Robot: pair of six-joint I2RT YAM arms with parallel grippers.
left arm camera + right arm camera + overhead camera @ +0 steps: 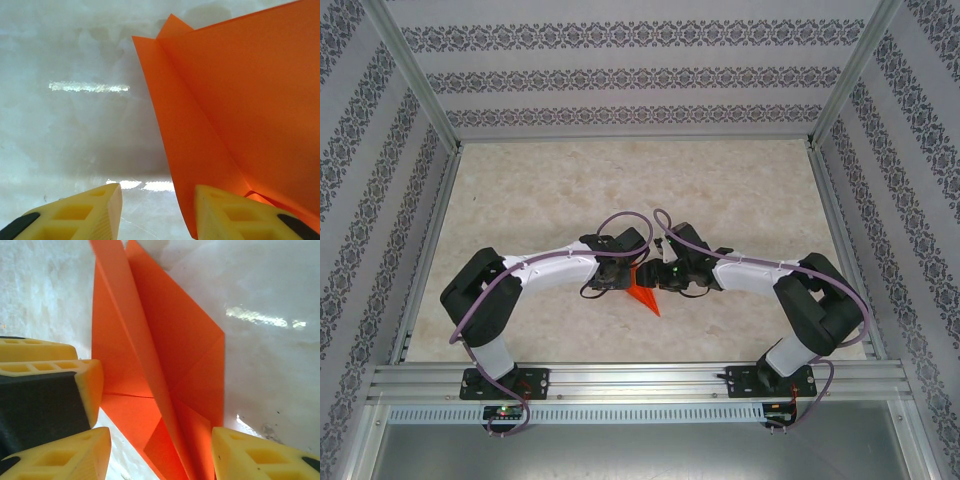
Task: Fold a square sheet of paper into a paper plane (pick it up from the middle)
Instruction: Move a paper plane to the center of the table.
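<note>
On the left, the left gripper hung over the middle of the marbled table. Its wrist camera showed its yellow fingers spread wide with bare tabletop in the gap. Nothing was pinched, and the orange paper rose just beside the right-hand finger, touching it or nearly so; I could not tell which. The paper sat between the two grippers at the table's centre, creased into a narrow pointed shape with a ridge down its middle, flaps sloping off either side and its tip aimed toward the arm bases. To the right, the right gripper faced the left one across the paper. Its wrist view showed its own fingers likewise apart, straddling the raised ridge without clamping it, while a finger of the left gripper stood against the paper's left edge. The step in hand looked like setting or sharpening a wing fold. To do it well, I judged that one gripper should close low on the centre ridge and steady it before the other pushed a flap over, so the thin sheet would not skid on the glossy surface. The press should run along the crease from the tip backward, keeping both wings matched, and be gentle enough not to crumple the layers.
</note>
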